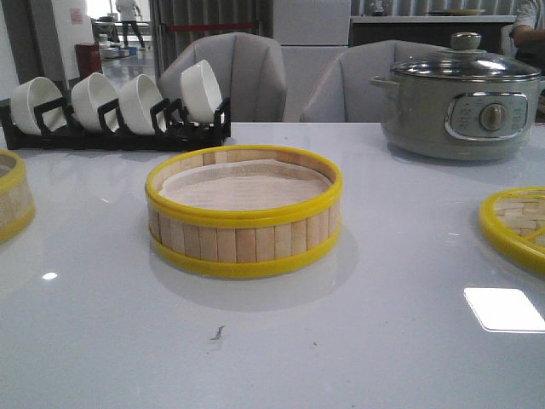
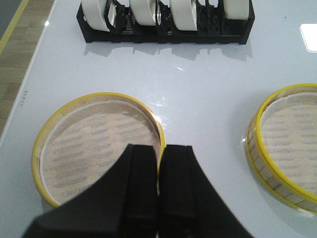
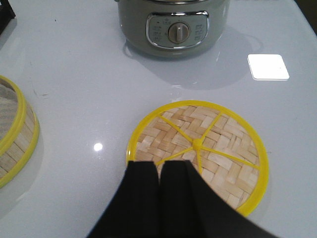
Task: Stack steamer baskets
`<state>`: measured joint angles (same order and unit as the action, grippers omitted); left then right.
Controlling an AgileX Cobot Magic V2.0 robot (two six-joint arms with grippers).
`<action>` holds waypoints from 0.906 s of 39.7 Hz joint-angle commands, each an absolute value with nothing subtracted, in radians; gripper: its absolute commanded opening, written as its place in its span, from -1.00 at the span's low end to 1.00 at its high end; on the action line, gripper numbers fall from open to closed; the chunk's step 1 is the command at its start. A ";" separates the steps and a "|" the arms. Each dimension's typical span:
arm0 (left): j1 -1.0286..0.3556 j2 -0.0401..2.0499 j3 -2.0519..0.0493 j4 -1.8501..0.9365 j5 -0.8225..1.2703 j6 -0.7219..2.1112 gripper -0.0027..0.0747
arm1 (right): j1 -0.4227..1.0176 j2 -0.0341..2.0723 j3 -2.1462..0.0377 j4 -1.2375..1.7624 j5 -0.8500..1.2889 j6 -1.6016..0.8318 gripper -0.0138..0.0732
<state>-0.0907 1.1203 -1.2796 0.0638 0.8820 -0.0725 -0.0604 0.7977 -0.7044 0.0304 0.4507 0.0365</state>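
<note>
One steamer basket (image 1: 243, 213), a bamboo ring with yellow rims and a pale liner, stands at the table's middle. A second basket (image 1: 12, 200) is cut off at the left edge. The woven yellow-rimmed lid (image 1: 518, 223) lies flat at the right edge. Neither gripper shows in the front view. In the left wrist view my left gripper (image 2: 161, 148) is shut and empty, over the right rim of the left basket (image 2: 94, 144); the middle basket (image 2: 290, 144) lies beside it. In the right wrist view my right gripper (image 3: 159, 163) is shut and empty over the lid (image 3: 218, 144), at its near-left edge.
A black rack of white bowls (image 1: 119, 106) stands at the back left and also shows in the left wrist view (image 2: 166, 22). A grey electric pot with a glass lid (image 1: 464, 102) stands at the back right, beyond the lid (image 3: 173, 25). Grey chairs stand behind the table.
</note>
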 commanded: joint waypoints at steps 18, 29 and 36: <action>-0.098 1.226 -1.306 0.062 0.790 0.037 0.25 | -0.060 0.796 -0.743 0.022 0.345 0.040 0.22; -0.098 1.409 -1.298 0.000 0.762 0.032 0.35 | -0.060 0.796 -0.743 0.022 0.347 0.040 0.22; -0.098 1.537 -1.298 0.011 0.706 0.032 0.35 | -0.060 0.796 -0.743 0.022 0.365 0.040 0.22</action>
<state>-0.0907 1.5199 -1.2699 0.0103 0.7919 0.0315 -0.0604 0.7977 -0.7044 0.0304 0.4338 0.0365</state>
